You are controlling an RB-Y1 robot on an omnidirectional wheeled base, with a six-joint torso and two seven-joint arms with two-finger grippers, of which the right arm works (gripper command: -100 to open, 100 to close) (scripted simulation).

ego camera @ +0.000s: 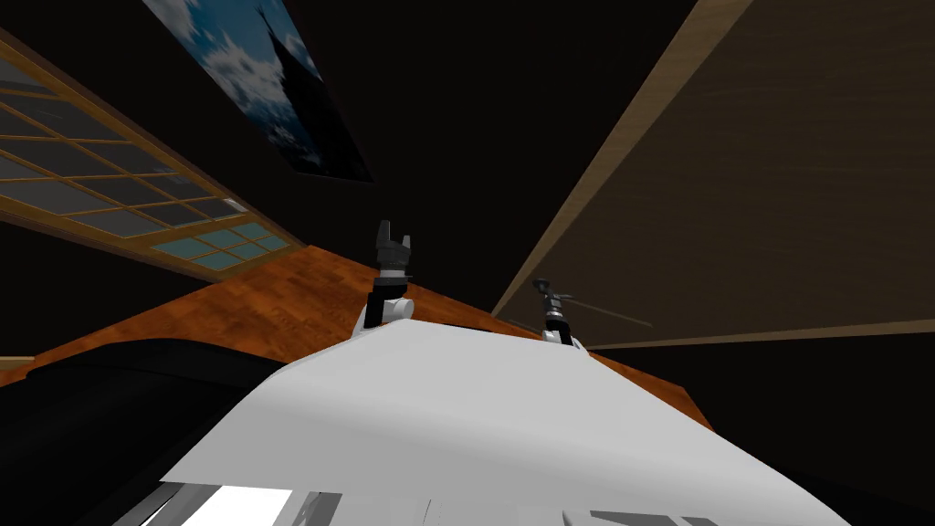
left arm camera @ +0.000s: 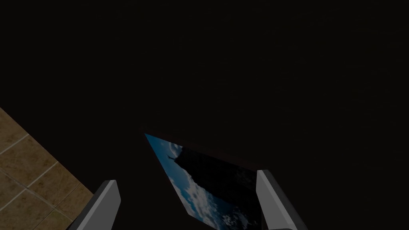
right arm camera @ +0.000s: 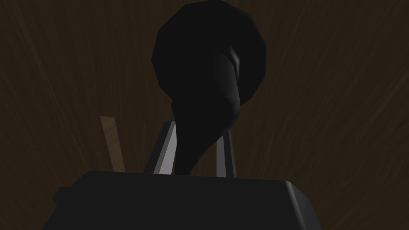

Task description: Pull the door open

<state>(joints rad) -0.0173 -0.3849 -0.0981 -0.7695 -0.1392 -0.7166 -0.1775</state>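
Fingers [right arm camera: 169, 151] of the right hand [right arm camera: 198, 129] clamp the black lever handle [right arm camera: 207, 60] on the dark brown wooden door [right arm camera: 339, 100]; left of that door, the left hand [left arm camera: 187, 177] stands wide open, empty.

Reddish-brown wood-grain floor [ego camera: 265, 315] — slanting with the camera; the brown door [ego camera: 776, 201] stands at its right edge; a black shape [ego camera: 110, 411] covers its near-left part.

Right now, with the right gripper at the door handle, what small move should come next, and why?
Probably a short pull of the right gripper straight back from the brown door: its fingers press both sides of the dark handle, so the grip looks made and pulling is what remains.
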